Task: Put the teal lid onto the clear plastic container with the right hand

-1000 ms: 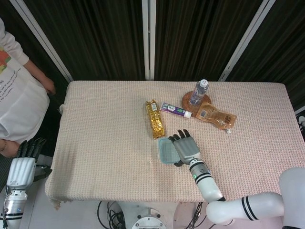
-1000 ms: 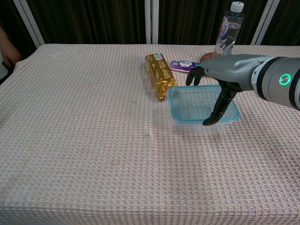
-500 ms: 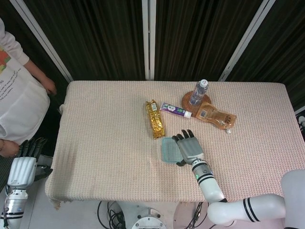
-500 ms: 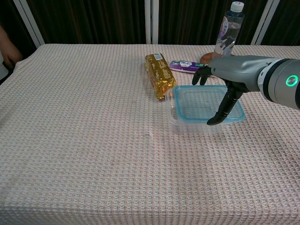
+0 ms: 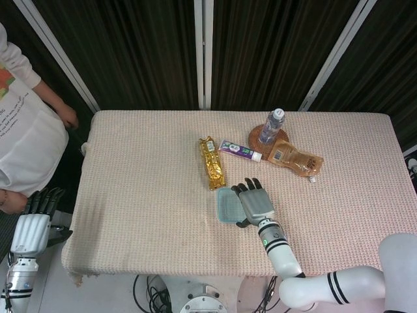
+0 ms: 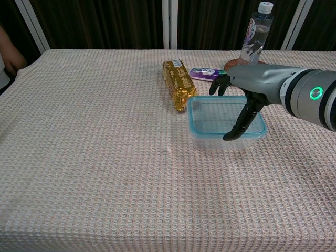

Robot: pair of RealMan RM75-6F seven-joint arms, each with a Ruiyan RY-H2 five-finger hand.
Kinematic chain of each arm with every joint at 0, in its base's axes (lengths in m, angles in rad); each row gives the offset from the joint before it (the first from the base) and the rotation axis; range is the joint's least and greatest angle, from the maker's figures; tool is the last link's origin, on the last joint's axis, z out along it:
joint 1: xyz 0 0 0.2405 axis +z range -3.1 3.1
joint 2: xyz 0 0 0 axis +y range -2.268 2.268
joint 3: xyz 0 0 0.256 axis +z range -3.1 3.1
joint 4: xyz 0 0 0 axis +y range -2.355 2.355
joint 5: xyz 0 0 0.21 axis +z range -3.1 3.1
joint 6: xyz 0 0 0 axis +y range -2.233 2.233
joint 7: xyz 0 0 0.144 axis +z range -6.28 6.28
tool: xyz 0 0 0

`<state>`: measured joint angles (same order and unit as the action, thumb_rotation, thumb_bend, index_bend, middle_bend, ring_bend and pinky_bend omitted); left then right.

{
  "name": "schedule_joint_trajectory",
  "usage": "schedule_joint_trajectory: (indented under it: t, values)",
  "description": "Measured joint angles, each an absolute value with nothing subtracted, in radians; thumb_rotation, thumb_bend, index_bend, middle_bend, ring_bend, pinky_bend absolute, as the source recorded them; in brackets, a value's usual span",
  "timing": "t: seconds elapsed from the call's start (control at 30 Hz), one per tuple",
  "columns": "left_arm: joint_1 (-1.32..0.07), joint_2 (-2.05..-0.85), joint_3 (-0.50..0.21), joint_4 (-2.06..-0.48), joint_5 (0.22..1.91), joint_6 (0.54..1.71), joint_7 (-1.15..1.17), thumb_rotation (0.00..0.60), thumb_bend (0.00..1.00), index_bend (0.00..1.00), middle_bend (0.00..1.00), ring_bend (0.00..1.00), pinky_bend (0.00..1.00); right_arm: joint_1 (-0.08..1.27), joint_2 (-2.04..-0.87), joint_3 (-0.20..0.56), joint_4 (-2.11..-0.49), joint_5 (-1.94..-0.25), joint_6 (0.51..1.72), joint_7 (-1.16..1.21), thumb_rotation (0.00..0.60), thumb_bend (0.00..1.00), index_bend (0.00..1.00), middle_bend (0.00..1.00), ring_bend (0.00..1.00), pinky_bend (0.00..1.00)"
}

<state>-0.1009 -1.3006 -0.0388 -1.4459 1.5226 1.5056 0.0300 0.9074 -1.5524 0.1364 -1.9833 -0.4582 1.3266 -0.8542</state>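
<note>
Lid sits on top of the clear plastic container, directly beneath the right hand, and from the chest view its teal rim seems to line up with the container's walls on the sides that show. The right hand rests over the far right part of the lid, fingers reaching forward over it; it clasps nothing, pressing at most. Placement looks essentially done. What may remain, as a judgement, is pushing the rim down until it seats all round, then lifting away; whether it has clicked shut cannot be told. The left hand hangs well off to the side, beyond the worktop edge, fingers apart and holding nothing.
</note>
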Motion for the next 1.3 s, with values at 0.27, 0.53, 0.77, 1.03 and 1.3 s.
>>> schedule_joint_trajectory:
  t: [0.27, 0.53, 0.77, 1.03, 1.3]
  values:
    - [-0.100, -1.306, -0.036, -1.437, 1.521, 1.503, 0.023, 0.600, 0.00, 0.10, 0.08, 0.00, 0.03, 0.915, -1.566, 0.148, -1.950, -0.442, 1.314, -0.871, 0.600, 0.10, 0.19, 0.38, 0.00, 0.00]
    - [-0.103, -1.308, -0.037, -1.436, 1.521, 1.500, 0.024, 0.600, 0.00, 0.10, 0.08, 0.00, 0.03, 0.912, -1.563, 0.146, -1.947, -0.440, 1.305, -0.873, 0.600, 0.10, 0.19, 0.37, 0.00, 0.00]
    - [-0.104, -1.311, -0.037, -1.435, 1.519, 1.498, 0.026, 0.600, 0.00, 0.10, 0.08, 0.00, 0.03, 0.906, -1.552, 0.142, -1.945, -0.453, 1.277, -0.856, 0.600, 0.00, 0.00, 0.21, 0.00, 0.00]
    - [-0.103, -1.313, -0.037, -1.433, 1.517, 1.498, 0.024, 0.600, 0.00, 0.10, 0.08, 0.00, 0.03, 0.896, -1.543, 0.132, -1.953, -0.494, 1.266, -0.836, 0.600, 0.00, 0.00, 0.11, 0.00, 0.00]
    - [-0.103, -1.311, -0.036, -1.437, 1.520, 1.503, 0.029, 0.600, 0.00, 0.10, 0.08, 0.00, 0.03, 0.885, -1.516, 0.112, -1.984, -0.531, 1.273, -0.836, 0.600, 0.00, 0.00, 0.05, 0.00, 0.00]
